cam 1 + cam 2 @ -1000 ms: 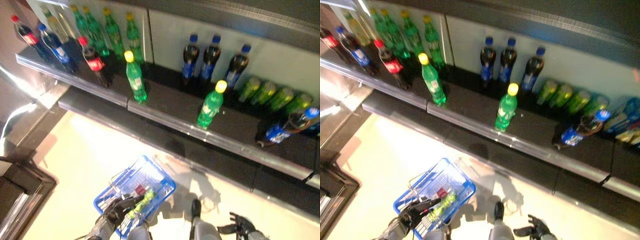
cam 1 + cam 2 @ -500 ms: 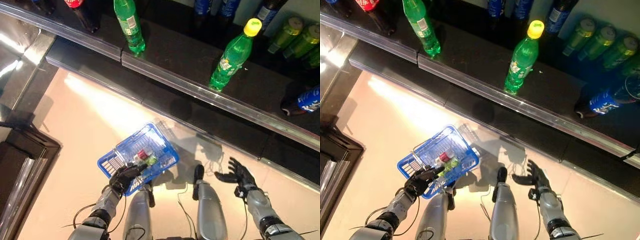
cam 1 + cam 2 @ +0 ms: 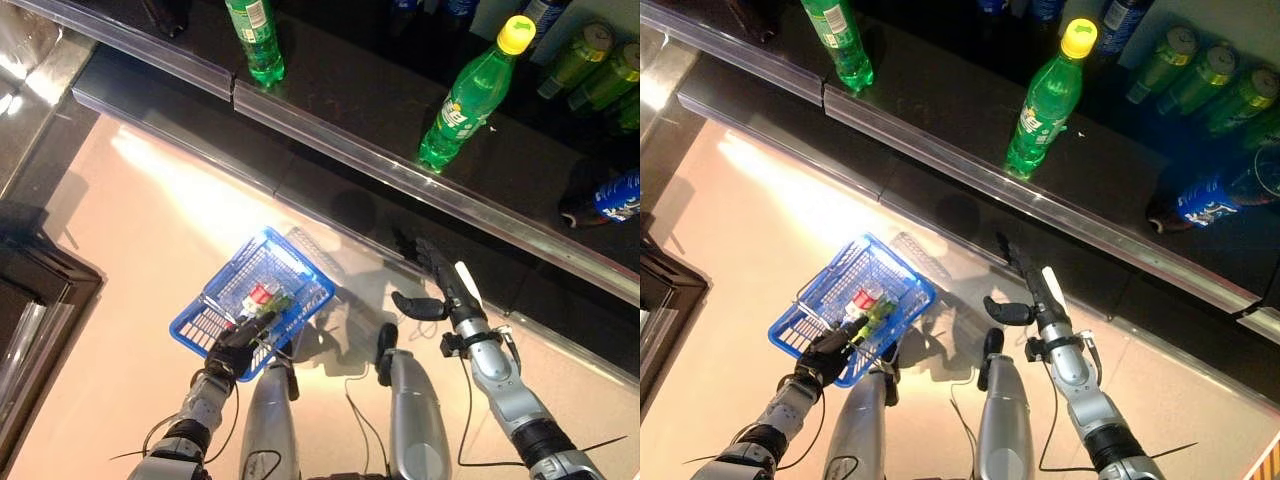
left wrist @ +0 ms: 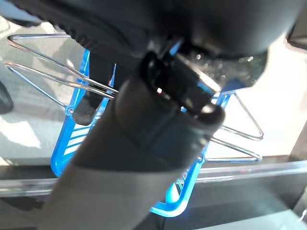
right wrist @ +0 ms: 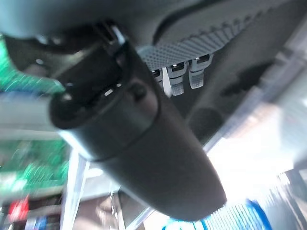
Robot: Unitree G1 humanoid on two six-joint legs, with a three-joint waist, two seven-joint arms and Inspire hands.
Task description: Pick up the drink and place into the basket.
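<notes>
Left eye view: the blue basket (image 3: 297,278) hangs over the pale floor (image 3: 130,230), on the near side of the dark shelf (image 3: 340,95). The left hand (image 3: 237,350) is curled round the wire handle (image 3: 262,338) at the basket's near rim. Inside the basket lie a green drink (image 3: 272,301) and a red-capped item just beside it. The right hand (image 3: 437,282) is raised between the basket and the shelf edge, fingers straight and spread, thumb out, holding nothing. On the shelf stands an upright green bottle with a yellow cap (image 3: 468,92); a second green bottle (image 3: 254,38) stands further along above the basket, and a dark bottle with a blue label (image 3: 606,198) lies tilted at the shelf's far right. Right eye view: same layout; the right hand is well apart from the yellow-capped bottle. Left wrist view: the thumb crosses the basket's blue wall (image 4: 72,143) and wire handles. Right wrist view: straight fingers (image 5: 180,79) point toward the shelf.
</notes>
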